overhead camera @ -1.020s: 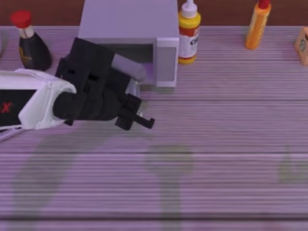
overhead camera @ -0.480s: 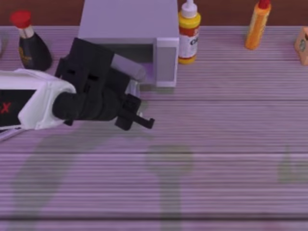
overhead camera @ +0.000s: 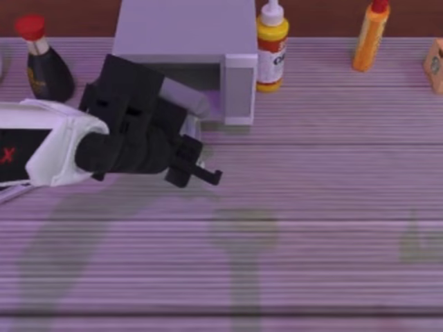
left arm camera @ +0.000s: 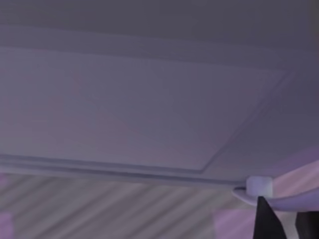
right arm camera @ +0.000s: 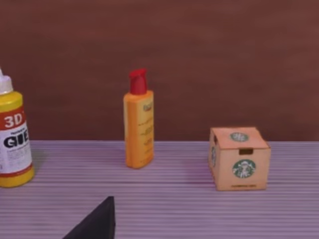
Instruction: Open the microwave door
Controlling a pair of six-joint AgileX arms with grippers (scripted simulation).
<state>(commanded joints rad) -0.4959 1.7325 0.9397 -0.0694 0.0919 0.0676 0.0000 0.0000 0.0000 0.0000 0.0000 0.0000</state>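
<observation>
The left gripper (overhead camera: pixel 197 166) is sitting just in front of the microwave (overhead camera: pixel 183 41), at the swung-out edge of the microwave door (overhead camera: pixel 192 128). Whether its fingers are clamping that edge or are spread cannot be told; the arm is hiding the contact from above. In the left wrist view the door panel (left arm camera: pixel 144 114) is filling most of the frame, with a dark fingertip (left arm camera: pixel 266 224) showing just under a small white tab at the panel's corner.

One microwave is standing at the far edge of the table (overhead camera: pixel 332 207), its cavity showing open. Three bottles are counting out around it: a dark one with a red cap (overhead camera: pixel 43 61) to its left, a yellow glue bottle (overhead camera: pixel 271 48) touching or nearly touching its right side, and an orange bottle (overhead camera: pixel 370 36) farther right. One small cardboard box (right arm camera: pixel 239 158) is lying beyond the orange bottle.

The left arm is reaching in low from the microwave's left, wrist angled across its front. The right gripper is staying out of the top view.
</observation>
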